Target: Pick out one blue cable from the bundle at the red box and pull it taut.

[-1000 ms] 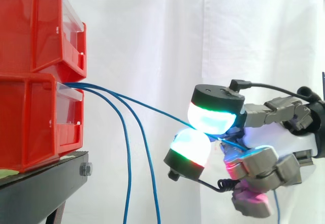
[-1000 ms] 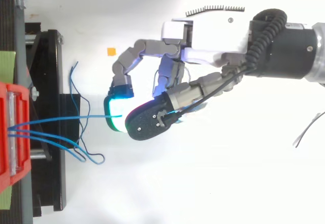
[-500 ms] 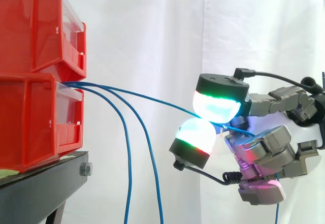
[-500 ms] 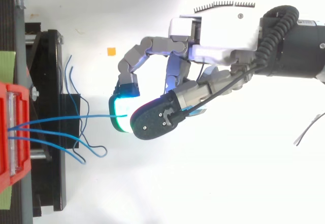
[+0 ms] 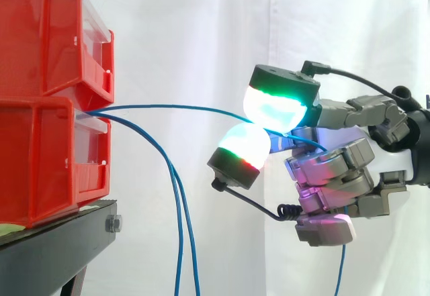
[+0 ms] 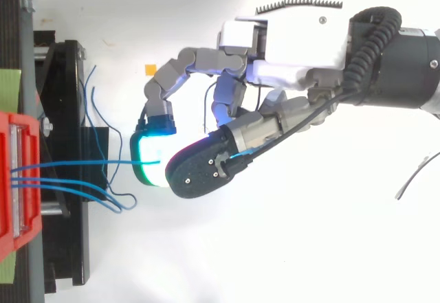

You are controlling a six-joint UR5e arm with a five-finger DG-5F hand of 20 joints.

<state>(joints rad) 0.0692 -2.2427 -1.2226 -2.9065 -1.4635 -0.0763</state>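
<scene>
Hand state: I see the hand [image 5: 336, 175] closed in a pinch. Two glowing fingertips [image 5: 275, 108] meet pad to pad on one blue cable [image 5: 181, 107], and the other fingers are curled in below them.
Hand position: it sits well right of the red bins, at about the height of the lower red bin's [image 5: 40, 162] top edge. From above I see the hand [image 6: 289, 49] reaching leftward towards the bin.
Held cable: it leaves the front of the lower red bin and runs almost level to the pinch. It has a shallow upward bow rather than a dead-straight line. In the top view it [image 6: 89, 163] goes straight from the bin to the green-lit pad.
Cable tail: I make out a short blue end [image 5: 340, 269] hanging below the curled fingers.
Other cables: two loose blue cables [image 5: 173, 175] come out of the same bin front, curve down and hang close together, clear of the hand.
Setting: the bins are stacked on a black stand [image 5: 54, 249] in front of a white curtain [image 5: 201, 27].
</scene>
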